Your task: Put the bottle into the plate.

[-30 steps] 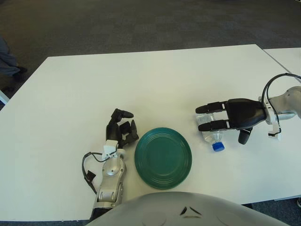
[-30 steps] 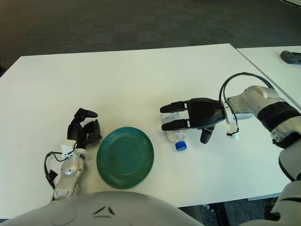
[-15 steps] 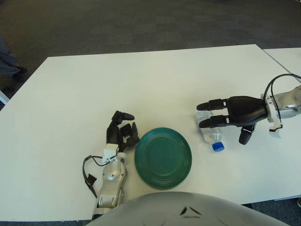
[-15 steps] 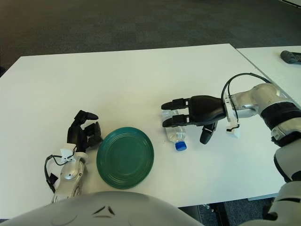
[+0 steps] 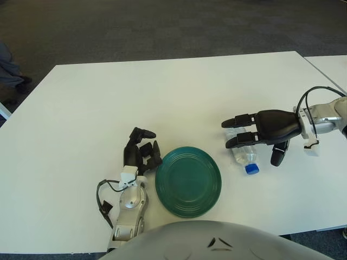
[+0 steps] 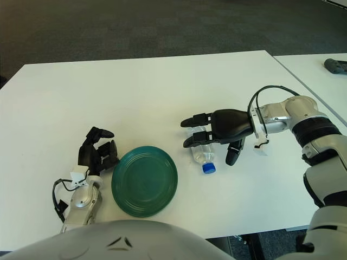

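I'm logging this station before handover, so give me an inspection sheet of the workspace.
Surface: white table, dry and unmarked.
Job's things: clear plastic bottle with a blue cap lying on its side right of the round dark green plate, which holds nothing.
Clutter: nothing seen.
Hands: right hand over the bottle, fingers extended, not closed around it; left hand curled beside the plate's left edge.
Cables: black loops at both wrists.
Surroundings: dark carpet; second white table at right.

Far end of bottle [image 5: 242, 156] hidden under right hand [image 5: 255, 131]; whether fingers touch it, unclear.
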Available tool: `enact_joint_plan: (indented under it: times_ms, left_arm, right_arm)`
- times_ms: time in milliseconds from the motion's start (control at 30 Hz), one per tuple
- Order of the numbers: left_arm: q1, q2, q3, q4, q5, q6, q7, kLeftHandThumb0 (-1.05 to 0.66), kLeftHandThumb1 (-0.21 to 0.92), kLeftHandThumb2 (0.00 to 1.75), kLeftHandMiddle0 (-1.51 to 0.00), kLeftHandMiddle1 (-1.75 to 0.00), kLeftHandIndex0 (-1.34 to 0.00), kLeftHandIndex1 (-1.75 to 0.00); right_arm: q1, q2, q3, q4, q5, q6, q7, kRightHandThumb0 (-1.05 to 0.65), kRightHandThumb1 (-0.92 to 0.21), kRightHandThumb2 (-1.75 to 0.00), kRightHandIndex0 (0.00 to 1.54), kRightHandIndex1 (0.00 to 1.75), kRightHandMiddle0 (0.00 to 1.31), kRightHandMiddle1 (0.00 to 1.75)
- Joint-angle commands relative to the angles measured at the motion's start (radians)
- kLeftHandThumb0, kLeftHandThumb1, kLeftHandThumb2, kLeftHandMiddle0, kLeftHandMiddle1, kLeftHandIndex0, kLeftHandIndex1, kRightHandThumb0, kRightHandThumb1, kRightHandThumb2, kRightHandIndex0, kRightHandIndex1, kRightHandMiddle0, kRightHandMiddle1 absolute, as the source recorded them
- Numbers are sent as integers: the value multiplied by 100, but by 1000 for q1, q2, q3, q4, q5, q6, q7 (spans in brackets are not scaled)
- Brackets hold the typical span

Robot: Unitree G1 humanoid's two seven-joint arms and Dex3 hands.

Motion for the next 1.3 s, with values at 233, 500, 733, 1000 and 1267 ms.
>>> enact_joint_plan:
  times_ms: [233, 500, 733, 1000, 1267]
  left_arm:
    - [21, -59, -52, -23, 11, 3, 18, -48, 34, 129, -130, -175, -60, -175]
    - [25, -66, -75, -34, 7, 7, 37, -48, 34, 129, -130, -175, -60, -175]
    - [30, -68, -91, -50, 9, 20, 56, -48, 34, 129, -130, -175, -60, -175]
    - [38, -67, -106, -74, 9, 41, 77, -48, 34, 129, -130, -175, -60, -175]
    - [59, -52, -119, -118, 10, 57, 80, -48, 34, 128, -130, -175, -60, -175]
  right_arm:
    - [0, 23, -68, -39, 31, -40, 80, -92, -92, -43, 28, 2, 0, 56]
    - [-5, 26, -46, -33, 53, -40, 106, -87, -92, -48, 28, 2, 0, 59]
    - [-9, 25, -27, -29, 65, -40, 130, -84, -92, -51, 30, 2, 0, 61]
    - [-23, 28, 30, -28, 102, -40, 141, -81, -92, -49, 31, 2, 0, 65]
    - [19, 45, -28, -67, 94, -40, 134, -80, -92, -57, 29, 0, 0, 59]
